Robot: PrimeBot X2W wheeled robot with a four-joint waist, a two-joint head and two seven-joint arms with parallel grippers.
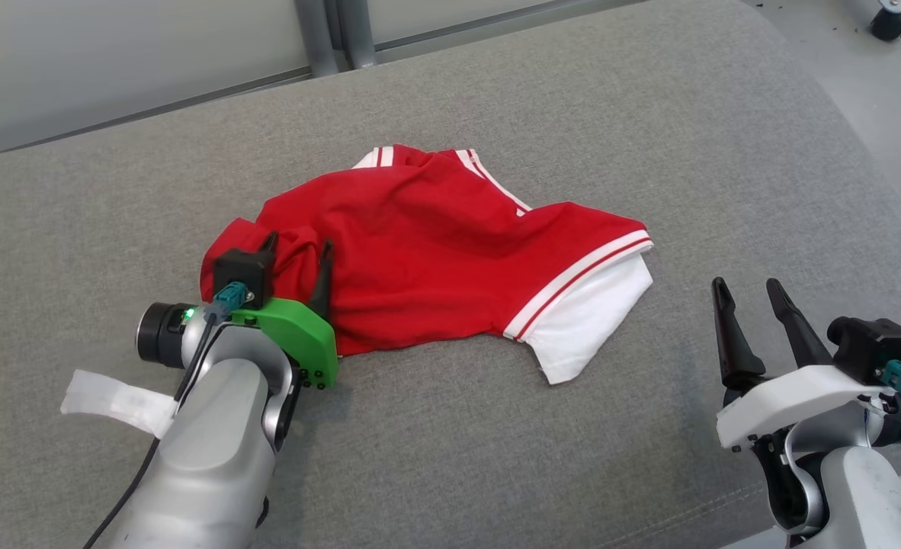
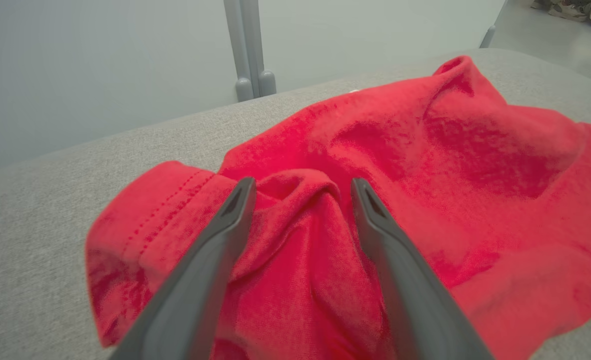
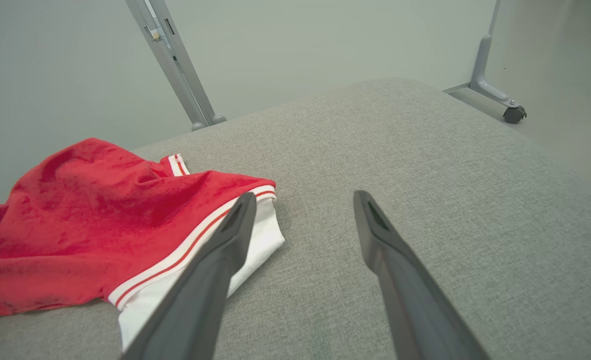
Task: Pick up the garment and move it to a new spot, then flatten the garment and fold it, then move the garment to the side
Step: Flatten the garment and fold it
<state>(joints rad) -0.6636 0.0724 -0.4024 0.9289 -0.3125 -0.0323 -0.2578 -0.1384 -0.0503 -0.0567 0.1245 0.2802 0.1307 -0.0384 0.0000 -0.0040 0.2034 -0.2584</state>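
Lying crumpled midway across the grey fabric-covered cushion (image 1: 649, 114), the red short-sleeved shirt with white striped cuffs (image 1: 435, 244) is not yet lifted, flattened or folded, so I judge the whole task remains. The head view shows the left gripper (image 1: 299, 242) at the shirt's edge and the right gripper (image 1: 746, 284) well apart, both jaws spread. The left wrist view adds a raised cloth ridge (image 2: 300, 197) between the left jaws, unpinched.

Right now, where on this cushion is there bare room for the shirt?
The widest bare stretch of the grey cushion lies right of the red garment, past the open right gripper to the edge. Another strip runs behind the garment. Crowded: its left end, where the open left gripper straddles a fold.
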